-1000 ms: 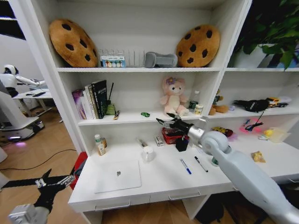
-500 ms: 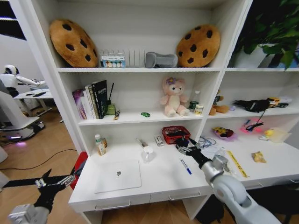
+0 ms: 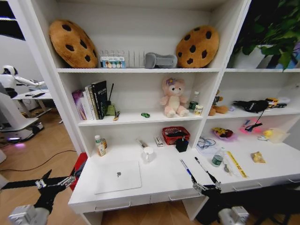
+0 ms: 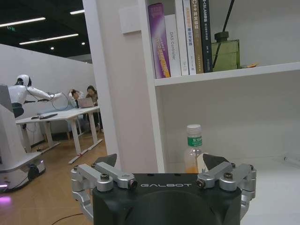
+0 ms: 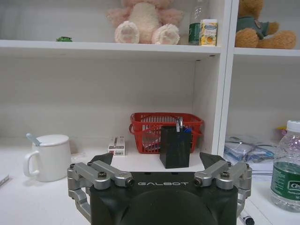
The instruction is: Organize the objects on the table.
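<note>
On the white table [image 3: 159,187] lie a closed silver laptop [image 3: 118,176], a blue pen [image 3: 186,169] and a black pen [image 3: 201,165]. A clear green-labelled bottle [image 3: 217,158] stands to their right, close by in the right wrist view too as the bottle [image 5: 287,164]. A tiny green toy car [image 3: 146,115] sits on the shelf above. My right gripper [image 3: 207,187] hangs open and empty above the table's front edge. My left gripper [image 3: 44,184] is open and empty, low and left of the table.
A black pen holder [image 3: 182,145] stands before a red basket [image 3: 176,135] at the table's back. A white mug [image 3: 148,154] sits mid-table and an orange-filled bottle [image 3: 99,145] back left. Shelves with books, plush toys and cookie cushions rise behind. Drawer handles line the front.
My right arm has drawn back from near the red basket and pen holder, down over the table to its front edge. The left arm has not moved.
</note>
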Motion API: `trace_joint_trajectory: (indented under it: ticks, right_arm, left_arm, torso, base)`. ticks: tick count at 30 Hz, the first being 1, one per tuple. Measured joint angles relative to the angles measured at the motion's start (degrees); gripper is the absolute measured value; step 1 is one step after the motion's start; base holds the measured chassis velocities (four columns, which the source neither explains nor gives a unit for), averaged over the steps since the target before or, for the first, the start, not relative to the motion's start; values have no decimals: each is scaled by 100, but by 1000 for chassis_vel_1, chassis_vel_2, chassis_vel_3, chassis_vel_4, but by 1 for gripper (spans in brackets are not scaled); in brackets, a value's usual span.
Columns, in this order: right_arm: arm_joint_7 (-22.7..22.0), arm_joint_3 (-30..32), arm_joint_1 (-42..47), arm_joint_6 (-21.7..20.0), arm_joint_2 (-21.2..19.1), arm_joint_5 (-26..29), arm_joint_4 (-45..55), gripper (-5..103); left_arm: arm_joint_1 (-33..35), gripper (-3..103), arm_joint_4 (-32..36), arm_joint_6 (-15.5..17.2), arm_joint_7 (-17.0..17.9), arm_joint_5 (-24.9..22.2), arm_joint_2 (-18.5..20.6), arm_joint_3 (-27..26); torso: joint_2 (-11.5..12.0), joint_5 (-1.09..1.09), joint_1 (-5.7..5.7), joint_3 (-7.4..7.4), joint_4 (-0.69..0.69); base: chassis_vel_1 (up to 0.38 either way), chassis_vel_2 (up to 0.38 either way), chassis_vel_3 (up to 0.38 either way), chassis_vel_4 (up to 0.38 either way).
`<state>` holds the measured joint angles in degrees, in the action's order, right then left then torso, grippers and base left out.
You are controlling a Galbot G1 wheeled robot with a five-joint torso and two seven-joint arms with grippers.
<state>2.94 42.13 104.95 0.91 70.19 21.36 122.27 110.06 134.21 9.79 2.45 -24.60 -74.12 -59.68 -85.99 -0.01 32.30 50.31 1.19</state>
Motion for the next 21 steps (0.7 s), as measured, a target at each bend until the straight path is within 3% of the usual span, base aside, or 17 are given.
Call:
trace_joint_trajectory:
  ticks: [13,20,21]
  right_arm:
    - [24,-626,-559,-11,-458,-45,-490,100]
    - [6,-1109,-1147,20,-879,371,-773,100]
    - [-20,-1306,-1384,-96,-986,535,-861,100]
  left_arm:
    - [0,100,0,0,0,0,0,0]
    - [0,100,1,0,0,0,0,0]
    - [0,100,0,0,0,0,-1,0]
  torso:
    - [0,2,0,0,3]
    - [1,5,2,2,6]
    - [-1,-1,-1,-1,0]
  base:
    - [-153,-170,166,145]
    - [-269,-286,271,261]
    - [-297,-249,245,277]
